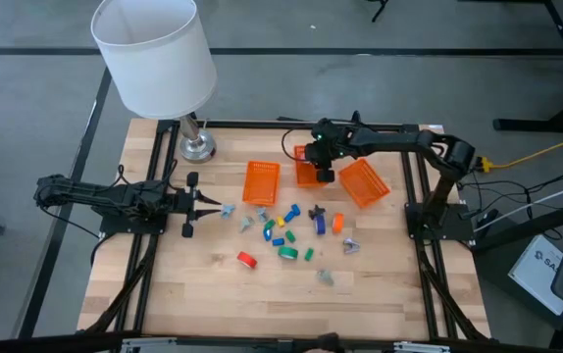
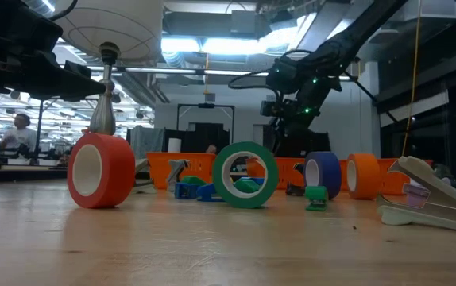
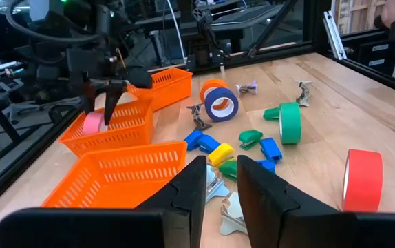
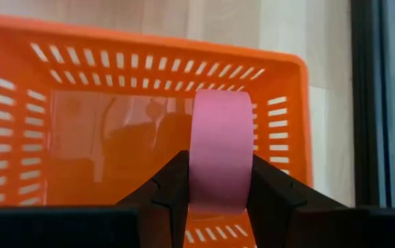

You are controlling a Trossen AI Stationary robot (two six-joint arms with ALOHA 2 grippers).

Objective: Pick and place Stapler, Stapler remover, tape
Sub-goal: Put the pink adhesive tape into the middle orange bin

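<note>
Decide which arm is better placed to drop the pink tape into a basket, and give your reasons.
Right. The right gripper is shut on the pink tape, directly above the middle basket. The left gripper holds no tape and hangs near the loose items, away from the baskets.

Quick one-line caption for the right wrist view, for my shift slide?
Right gripper holds the pink tape roll between its fingers, directly over an orange basket.
</note>
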